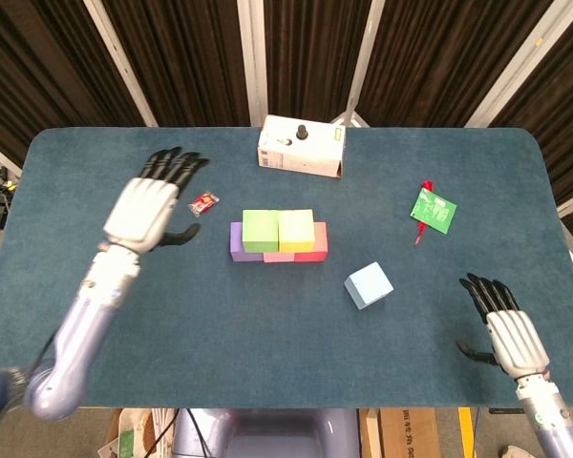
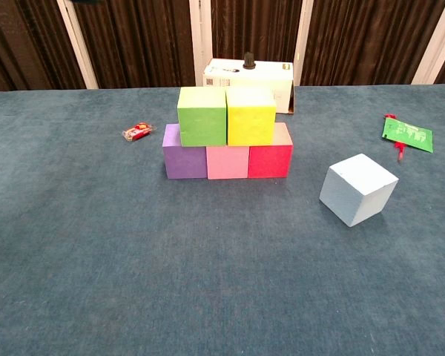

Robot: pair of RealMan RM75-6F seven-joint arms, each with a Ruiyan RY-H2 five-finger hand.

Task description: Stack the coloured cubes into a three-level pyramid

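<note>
Two levels of the cube pyramid built on the teal felt table [image 1: 124, 382], both hands empty.
White cardboard box [image 1: 301, 147] with a black knob sits at the far edge. Left hand [image 1: 145, 210] hovers left of the stack, fingers spread, holding nothing; right hand [image 1: 512, 339] at near right, fingers apart, also empty. Bottom row: purple cube [image 2: 184, 159], pink cube [image 2: 227, 161], red cube [image 2: 270, 158], touching. On top: green cube [image 2: 202, 116] and yellow cube [image 2: 250, 116], side by side. Light blue cube [image 2: 357, 189] lies apart on the right, rotated. Green packet [image 2: 408, 133] far right; small red wrapper [image 2: 136, 133] left of stack.
</note>
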